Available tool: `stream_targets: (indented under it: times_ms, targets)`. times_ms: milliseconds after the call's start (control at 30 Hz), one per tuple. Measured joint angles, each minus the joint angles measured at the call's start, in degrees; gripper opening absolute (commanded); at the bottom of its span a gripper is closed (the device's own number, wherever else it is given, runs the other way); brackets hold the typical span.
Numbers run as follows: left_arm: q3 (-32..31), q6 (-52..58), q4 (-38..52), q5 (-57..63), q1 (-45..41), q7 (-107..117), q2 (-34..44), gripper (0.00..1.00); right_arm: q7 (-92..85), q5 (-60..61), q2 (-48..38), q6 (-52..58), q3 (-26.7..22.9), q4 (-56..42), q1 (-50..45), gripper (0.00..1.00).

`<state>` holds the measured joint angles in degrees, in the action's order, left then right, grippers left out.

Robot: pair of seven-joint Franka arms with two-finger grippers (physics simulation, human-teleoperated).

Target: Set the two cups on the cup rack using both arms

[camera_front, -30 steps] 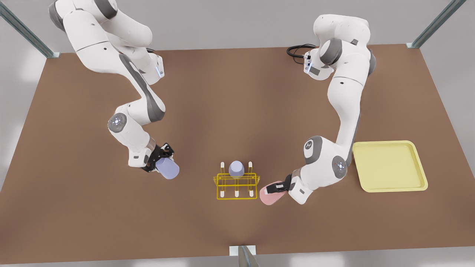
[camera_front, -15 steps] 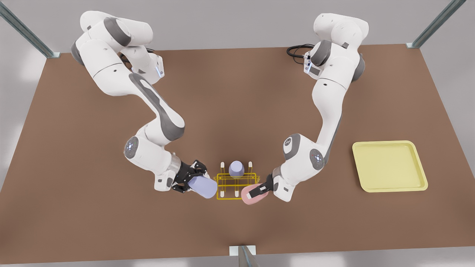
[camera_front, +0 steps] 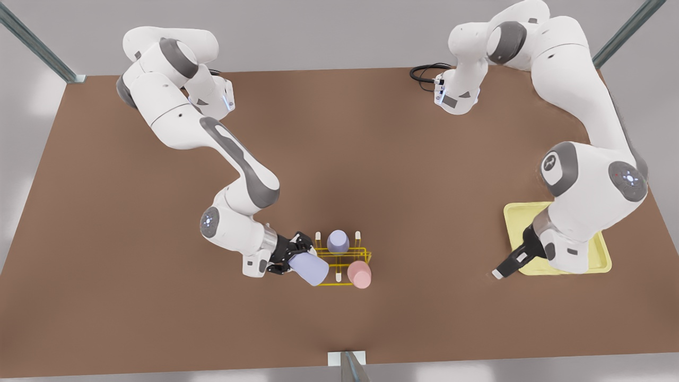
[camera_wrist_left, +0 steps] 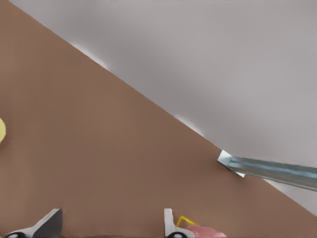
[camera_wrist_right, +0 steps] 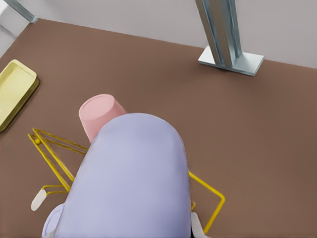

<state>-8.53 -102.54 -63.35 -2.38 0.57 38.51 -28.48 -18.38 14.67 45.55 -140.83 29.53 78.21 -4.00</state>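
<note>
Looking across your brown table (camera_front: pixel 132 223), you see the pale yellow tray (camera_front: pixel 517 223) at the front view's right, with the left gripper (camera_front: pixel 508 264) just off its near corner, fingers spread and empty. The yellow rack (camera_front: pixel 339 260) carries a greyer lavender cup (camera_front: pixel 338 241) and the upturned pink cup (camera_front: pixel 360 274). Your right gripper (camera_front: pixel 289 254) clamps the lavender-blue cup (camera_front: pixel 309 268), tilted over the rack's corner beside the pink one.

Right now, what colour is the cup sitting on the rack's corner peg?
Salmon pink cup, clearest in the front view.
</note>
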Motion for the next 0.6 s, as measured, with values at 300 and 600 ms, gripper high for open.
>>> stream_targets:
  times_ms: [300, 600]
  targets:
    - [5.8, 16.2, -17.6, 4.4, -0.1, -17.4, 13.1, 1.00, 1.4, -0.2, -0.3, 0.4, 0.0, -1.5, 0.6, 0.77]
    - [5.8, 23.6, -17.7, 4.6, 3.9, -31.9, 10.2, 1.00, 3.3, -0.3, 2.3, 5.4, -1.3, -7.1, 0.5, 0.77]
